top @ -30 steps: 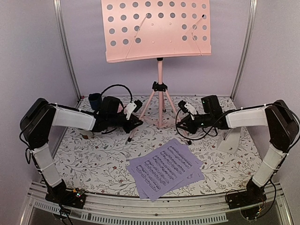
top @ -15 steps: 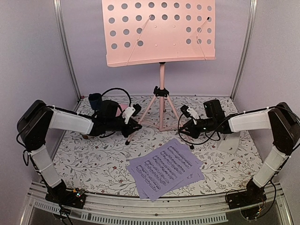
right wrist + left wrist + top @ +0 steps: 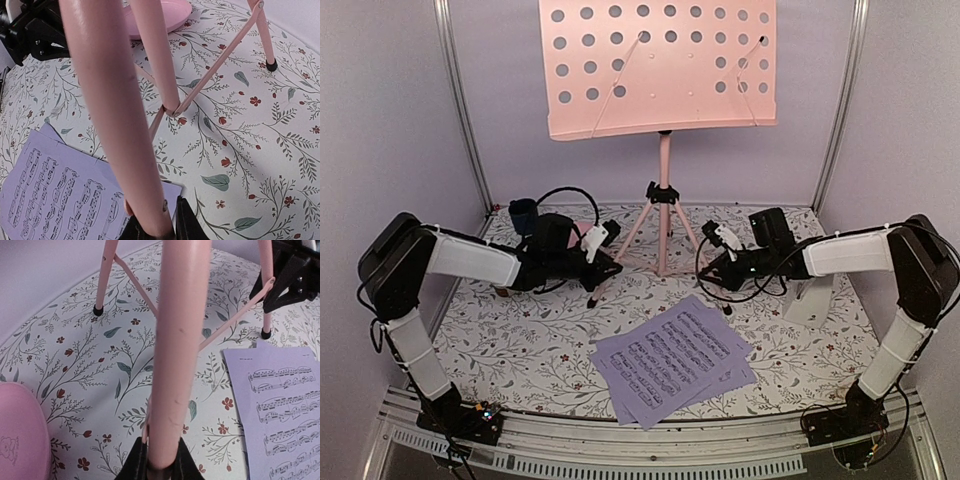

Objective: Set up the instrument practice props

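Note:
The pink music stand stands upright at the back middle, with its perforated desk high up. My left gripper is shut on its left front tripod leg. In the left wrist view the gripper clamps the leg low down. My right gripper is shut on the right front leg, and the gripper shows in the right wrist view. The lavender sheet music pages lie flat in front of the stand and also show in both wrist views. The white metronome stands at the right.
A round pink plate lies behind my left arm and also shows in the wrist views. A dark blue cup stands at the back left. Metal frame posts rise at both back corners. The tripod's rear leg foot rests on the mat.
The stand's desk has shifted a little down and to the right in the top view. Both grippers stay shut on the tripod legs and have moved only slightly.

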